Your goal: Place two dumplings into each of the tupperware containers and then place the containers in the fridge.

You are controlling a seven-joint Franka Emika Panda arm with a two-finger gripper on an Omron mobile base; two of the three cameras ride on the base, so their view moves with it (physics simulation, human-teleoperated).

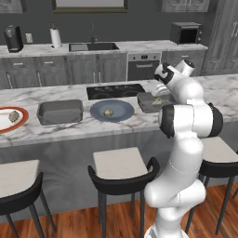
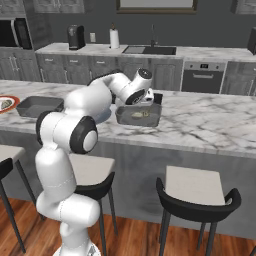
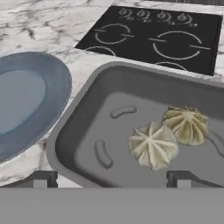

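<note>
My gripper (image 3: 111, 181) is open and hangs just above the right tupperware container (image 3: 87, 131), holding nothing. Two pale dumplings (image 3: 153, 145) (image 3: 186, 124) lie side by side in that tub. From the base, the gripper (image 1: 161, 89) (image 2: 151, 101) hovers over this tub (image 1: 145, 103) (image 2: 125, 116). The second tub (image 1: 59, 111) (image 2: 40, 105) stands further left. One dumpling (image 1: 109, 112) rests on the blue plate (image 1: 122, 111) (image 3: 26, 100), and another (image 1: 14, 116) on the red-rimmed plate (image 1: 5, 124). The fridge is out of view.
A black cooktop (image 1: 115, 90) (image 3: 162, 37) is set into the marble island just behind the plate and tub. Stools (image 1: 122, 169) stand along the island's near side. On the back counter are a sink (image 1: 93, 46), a paper roll (image 1: 56, 37) and a microwave (image 1: 185, 32).
</note>
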